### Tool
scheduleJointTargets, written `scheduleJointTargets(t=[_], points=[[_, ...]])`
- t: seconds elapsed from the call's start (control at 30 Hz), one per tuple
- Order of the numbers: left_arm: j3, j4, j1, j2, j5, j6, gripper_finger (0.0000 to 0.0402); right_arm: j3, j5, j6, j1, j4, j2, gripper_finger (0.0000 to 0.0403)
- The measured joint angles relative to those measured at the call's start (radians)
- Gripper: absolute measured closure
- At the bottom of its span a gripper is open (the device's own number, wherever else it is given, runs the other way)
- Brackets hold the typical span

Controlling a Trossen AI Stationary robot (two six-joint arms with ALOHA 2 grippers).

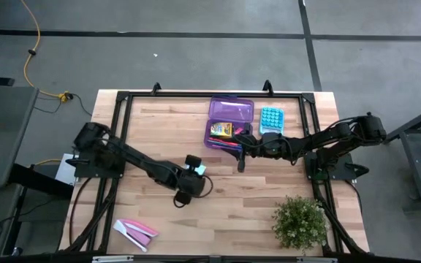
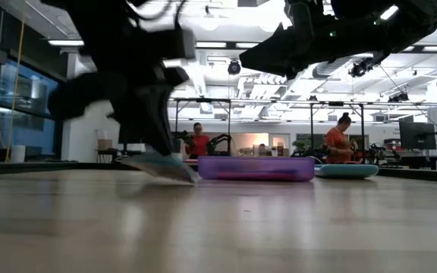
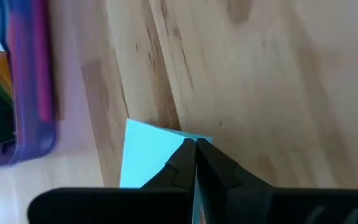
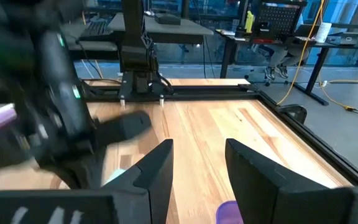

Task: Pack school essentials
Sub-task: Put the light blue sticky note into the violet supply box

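Note:
My left gripper (image 1: 196,175) is at the table's middle, shut on a flat blue-green sticky-note pad (image 3: 145,155). An open purple case (image 1: 231,123) lies at the far middle with a yellow crayon box (image 1: 221,130) and pens inside. My right gripper (image 4: 197,168) hangs open over the table by the case's near edge (image 1: 241,157), nothing between its fingers. In the low view the pad (image 2: 161,167) slants under my left gripper (image 2: 156,148), in front of the case (image 2: 256,168). My left gripper pinches the pad's edge near one corner (image 3: 178,144) between its two fingers. The fingers slant down at it from the table's left side. The pad sits tilted in the hold; whether its low corner (image 2: 190,180) still rests on the table I cannot tell.
A light-blue buttoned pad (image 1: 270,119) lies right of the case. A potted plant (image 1: 300,223) stands at the near right. Pink and white flat pieces (image 1: 136,232) lie at the near left. A black frame (image 1: 123,98) borders the table. People stand in the room beyond.

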Motion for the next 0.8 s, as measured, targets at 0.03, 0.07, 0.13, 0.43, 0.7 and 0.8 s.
scheduleJointTargets(t=[0.03,0.07,0.13,0.43,0.7,0.8], points=[[-0.010,-0.001,-0.003,-0.024,0.000,-0.016,0.0401,0.000,0.000,0.000,0.000,-0.002,0.000,0.0263],[-0.021,-0.010,-0.006,-0.051,0.001,-0.029,0.0401,0.000,0.000,0.000,0.000,-0.002,0.000,0.0263],[-0.034,0.011,-0.015,-0.100,-0.015,-0.056,0.0401,0.000,0.000,0.000,0.000,-0.004,0.000,0.0263],[-0.218,0.233,-0.035,-0.358,-0.063,-0.117,0.0401,0.003,-0.002,0.003,0.000,-0.001,0.000,0.0263],[-0.425,0.537,-0.047,-0.542,-0.160,-0.122,0.0401,0.003,-0.009,0.001,0.000,0.001,0.000,0.0263],[-0.505,0.680,-0.048,-0.590,-0.188,-0.108,0.0401,0.003,-0.011,0.003,0.000,-0.003,0.000,0.0263]])
